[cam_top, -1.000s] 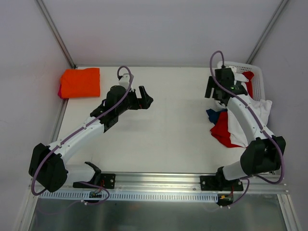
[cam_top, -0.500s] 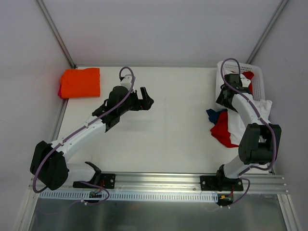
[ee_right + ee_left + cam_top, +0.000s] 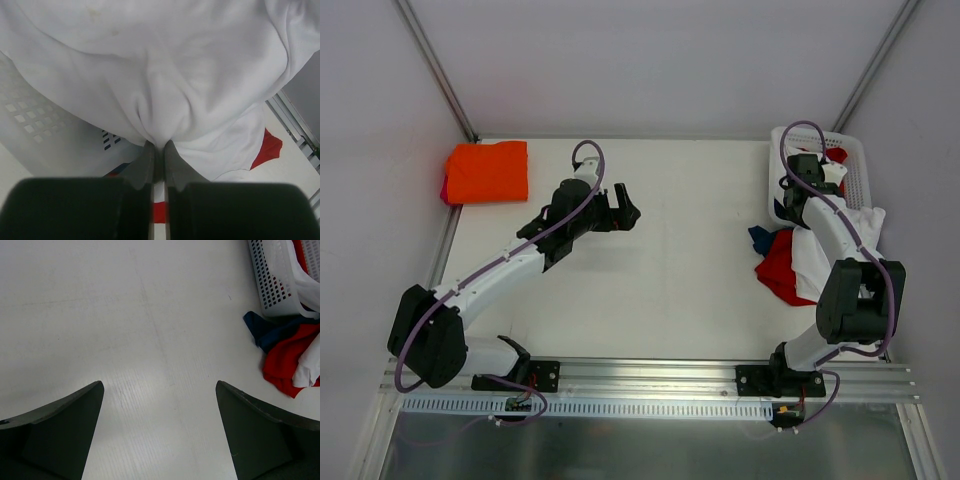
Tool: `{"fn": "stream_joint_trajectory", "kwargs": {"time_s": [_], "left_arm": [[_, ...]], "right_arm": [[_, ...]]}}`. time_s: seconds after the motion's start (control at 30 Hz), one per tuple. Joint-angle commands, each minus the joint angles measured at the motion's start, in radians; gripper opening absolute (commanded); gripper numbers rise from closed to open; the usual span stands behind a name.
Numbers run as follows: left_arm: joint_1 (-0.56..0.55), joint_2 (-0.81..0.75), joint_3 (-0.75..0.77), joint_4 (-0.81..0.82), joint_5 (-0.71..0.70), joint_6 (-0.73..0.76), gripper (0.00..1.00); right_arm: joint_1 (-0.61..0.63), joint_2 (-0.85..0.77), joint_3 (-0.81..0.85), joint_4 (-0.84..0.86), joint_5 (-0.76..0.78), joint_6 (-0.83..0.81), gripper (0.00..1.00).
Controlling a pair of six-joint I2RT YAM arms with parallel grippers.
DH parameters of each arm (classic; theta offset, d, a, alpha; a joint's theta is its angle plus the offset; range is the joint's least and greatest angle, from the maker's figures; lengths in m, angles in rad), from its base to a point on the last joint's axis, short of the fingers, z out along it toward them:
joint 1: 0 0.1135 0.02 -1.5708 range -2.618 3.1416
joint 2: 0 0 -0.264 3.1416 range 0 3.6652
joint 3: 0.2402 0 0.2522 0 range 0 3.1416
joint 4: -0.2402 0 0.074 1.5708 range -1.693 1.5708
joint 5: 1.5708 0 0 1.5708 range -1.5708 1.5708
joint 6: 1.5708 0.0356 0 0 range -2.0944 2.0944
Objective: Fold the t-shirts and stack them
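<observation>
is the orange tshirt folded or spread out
Folded: the bright orange cloth t-shirt lies as a compact, straight-edged rectangle, with no sleeves sticking out.

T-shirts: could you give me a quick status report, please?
Left gripper open, empty. Right gripper shut on white t-shirt at basket. Orange t-shirt folded, far left. Red t-shirt loose beside basket. Nothing blocking.

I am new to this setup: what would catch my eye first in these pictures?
The right tool is shut on a fold of the white t-shirt at the basket, far right. A folded bright orange t-shirt lies in the far left corner; the left tool hangs open above the table.
</observation>
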Motion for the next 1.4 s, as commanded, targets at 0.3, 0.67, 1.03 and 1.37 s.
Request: {"fn": "stream_joint_trajectory", "kwargs": {"time_s": [0.3,0.67,1.03,1.37], "left_arm": [[-0.007,0.03,0.049,0.015,0.006,-0.01,0.96],[-0.007,0.022,0.045,0.012,0.006,-0.008,0.95],[-0.009,0.001,0.034,0.011,0.001,-0.003,0.95],[-0.017,0.013,0.04,0.011,0.006,-0.005,0.95]], "right_arm": [[0.237,-0.07,0.183,-0.137,0.045,0.02,0.01],[0.472,0.037,0.41,-0.223,0.056,0.02,0.0],[0.473,0.049,0.37,-0.225,0.136,0.017,0.01],[0.215,-0.234,0.328,-0.223,0.316,-0.036,0.0]]}}
